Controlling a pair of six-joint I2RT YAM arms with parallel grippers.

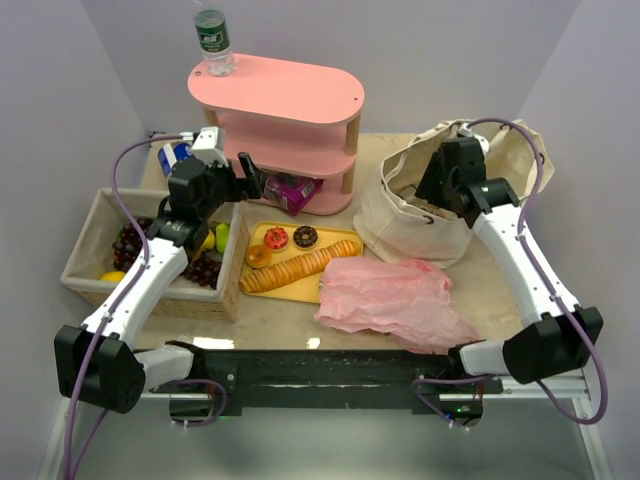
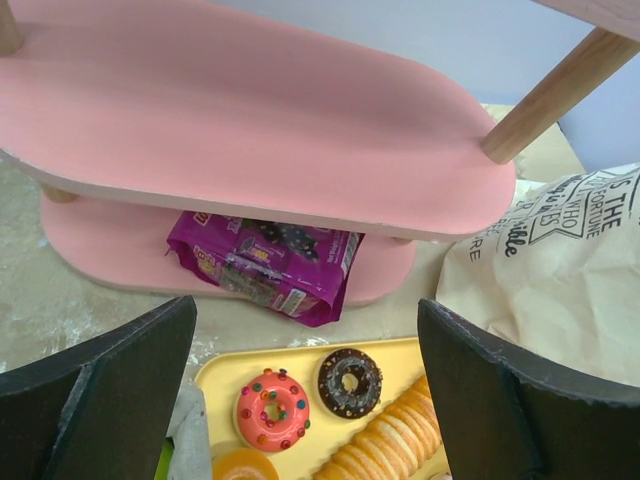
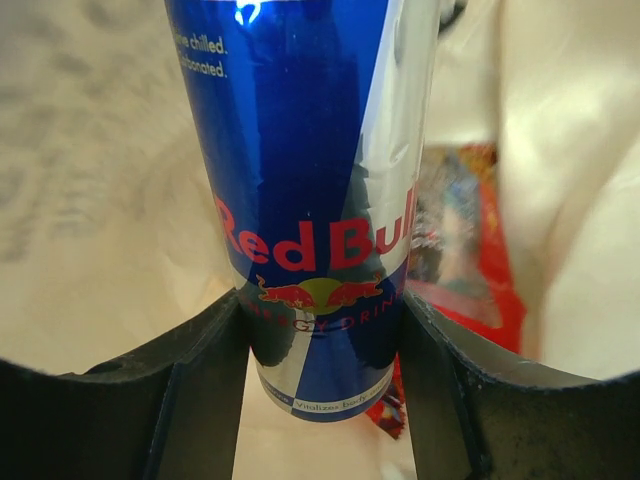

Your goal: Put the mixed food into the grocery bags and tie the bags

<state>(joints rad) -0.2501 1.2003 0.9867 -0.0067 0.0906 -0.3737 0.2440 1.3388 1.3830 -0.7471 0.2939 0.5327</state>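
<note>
My right gripper (image 3: pixel 325 385) is shut on a blue and silver drink can (image 3: pixel 315 200), held upright inside the beige canvas bag (image 1: pixel 405 230). A red snack packet (image 3: pixel 470 250) lies in the bag beside the can. My left gripper (image 2: pixel 305 400) hangs open and empty above the yellow tray (image 2: pixel 225 375), facing a purple snack packet (image 2: pixel 265 260) on the pink shelf's lowest board. The crinkly pink plastic bag (image 1: pixel 395 300) lies flat at the front centre. A clear water bottle (image 1: pixel 213 40) with a green label stands on the shelf top.
The pink oval shelf (image 1: pixel 285 95) stands at the back centre. The tray holds a pink donut (image 2: pixel 272 408), a chocolate donut (image 2: pixel 349 382) and a long loaf of bread (image 1: pixel 300 265). A woven basket (image 1: pixel 85 235) with grapes and fruit stands at the left; a blue can (image 1: pixel 175 157) is behind it.
</note>
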